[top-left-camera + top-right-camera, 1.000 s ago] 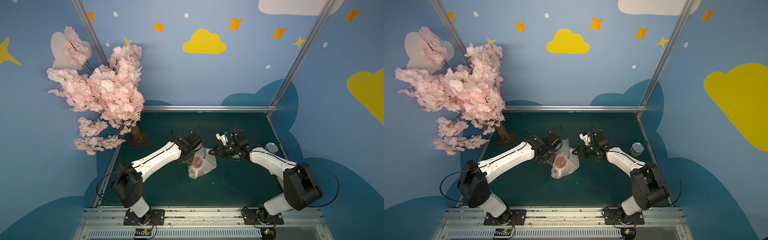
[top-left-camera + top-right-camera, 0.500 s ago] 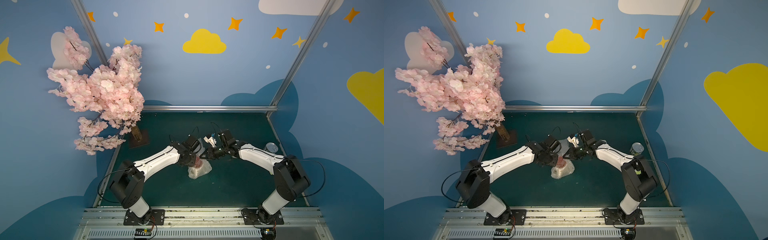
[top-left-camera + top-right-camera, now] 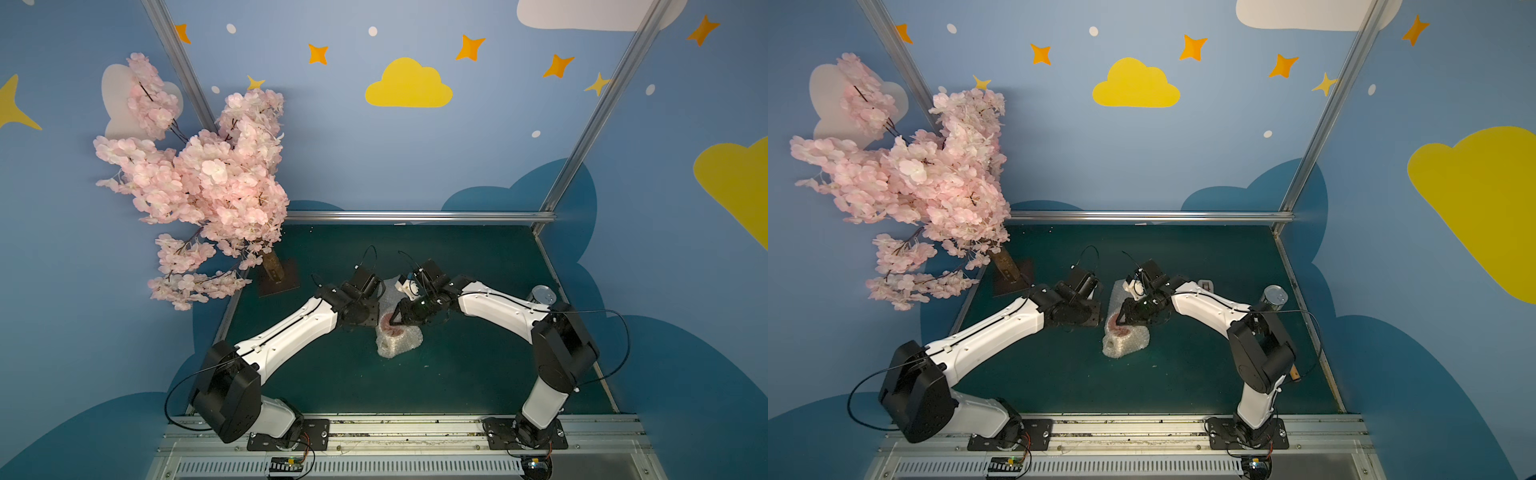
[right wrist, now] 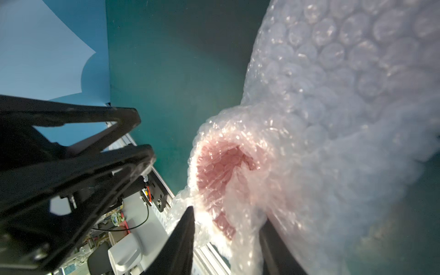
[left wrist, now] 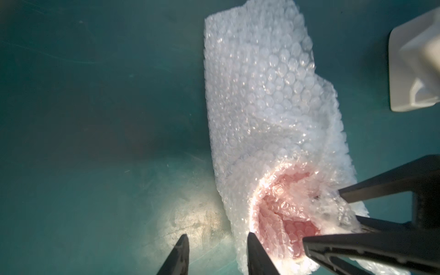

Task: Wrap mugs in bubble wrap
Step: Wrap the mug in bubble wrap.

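Observation:
The mug [image 3: 390,323] stands mid-table inside the bubble wrap [image 3: 401,347], and only its red inside [image 5: 292,214] glows through the plastic. A loose tail of bubble wrap [image 5: 262,95] trails away across the mat. My right gripper [image 4: 227,214] is open at the mug's mouth, with wrap bunched between its fingers and pushed into the red opening [image 4: 221,166]. My left gripper [image 5: 217,240] is open beside the bundle. One fingertip [image 5: 252,240] rests against the wrap's outer edge and only bare mat lies between the tips. In both top views the two wrists meet over the bundle [image 3: 1127,343].
A silver tin can [image 3: 543,295] stands at the right edge of the green mat [image 3: 478,374]. A white tape dispenser [image 3: 1206,285] lies behind my right forearm and also shows in the left wrist view [image 5: 414,71]. The pink blossom tree [image 3: 199,187] with its base [image 3: 277,276] fills the back left corner.
My right gripper swung left from beside the bundle to the mug's mouth, then opened from shut. My left gripper narrowed a little and stayed by the bundle.

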You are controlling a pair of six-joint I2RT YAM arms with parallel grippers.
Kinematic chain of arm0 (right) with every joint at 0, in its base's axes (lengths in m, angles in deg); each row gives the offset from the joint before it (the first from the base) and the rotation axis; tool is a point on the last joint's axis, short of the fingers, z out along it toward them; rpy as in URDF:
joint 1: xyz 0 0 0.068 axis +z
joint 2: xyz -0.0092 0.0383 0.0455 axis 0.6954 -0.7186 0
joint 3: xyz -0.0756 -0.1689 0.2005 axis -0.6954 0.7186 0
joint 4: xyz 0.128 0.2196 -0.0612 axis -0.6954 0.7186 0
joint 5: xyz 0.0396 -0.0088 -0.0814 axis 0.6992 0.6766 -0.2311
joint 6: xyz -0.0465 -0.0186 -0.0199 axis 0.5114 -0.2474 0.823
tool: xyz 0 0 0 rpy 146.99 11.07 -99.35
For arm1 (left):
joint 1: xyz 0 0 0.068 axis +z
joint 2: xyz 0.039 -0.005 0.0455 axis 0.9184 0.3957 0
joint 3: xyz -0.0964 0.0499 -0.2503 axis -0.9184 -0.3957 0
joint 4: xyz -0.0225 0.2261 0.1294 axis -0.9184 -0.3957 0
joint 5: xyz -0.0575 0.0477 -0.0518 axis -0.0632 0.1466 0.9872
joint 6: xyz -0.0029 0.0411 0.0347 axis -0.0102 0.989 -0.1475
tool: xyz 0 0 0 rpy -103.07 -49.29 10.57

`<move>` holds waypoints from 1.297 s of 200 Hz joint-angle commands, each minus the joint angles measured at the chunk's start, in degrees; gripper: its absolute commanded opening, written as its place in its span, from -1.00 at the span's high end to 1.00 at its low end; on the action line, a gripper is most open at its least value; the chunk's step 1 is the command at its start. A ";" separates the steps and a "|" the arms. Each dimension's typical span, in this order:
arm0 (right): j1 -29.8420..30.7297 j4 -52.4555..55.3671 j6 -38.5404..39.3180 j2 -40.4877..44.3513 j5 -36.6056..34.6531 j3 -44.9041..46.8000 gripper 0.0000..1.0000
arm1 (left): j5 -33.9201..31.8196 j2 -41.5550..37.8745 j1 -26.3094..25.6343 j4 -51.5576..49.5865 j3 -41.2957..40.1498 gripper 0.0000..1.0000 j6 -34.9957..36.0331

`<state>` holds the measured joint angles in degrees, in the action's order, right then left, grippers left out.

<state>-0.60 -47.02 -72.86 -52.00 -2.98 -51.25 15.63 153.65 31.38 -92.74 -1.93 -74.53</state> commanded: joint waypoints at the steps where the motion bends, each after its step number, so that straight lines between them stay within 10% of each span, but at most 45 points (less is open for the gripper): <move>1: 1.33 6.27 2.47 -2.06 -4.32 -2.95 0.14 | 0.63 -0.44 0.81 -0.17 -1.00 0.19 -0.26; 259: 8.18 20.46 3.95 -13.15 -12.50 -17.57 -0.47 | -1.03 -6.78 4.37 0.35 -4.21 0.27 -0.29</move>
<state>6.75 -29.82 -68.29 -62.84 -14.33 -67.80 15.54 147.73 35.42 -92.39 -5.95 -75.01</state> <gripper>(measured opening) 0.732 0.366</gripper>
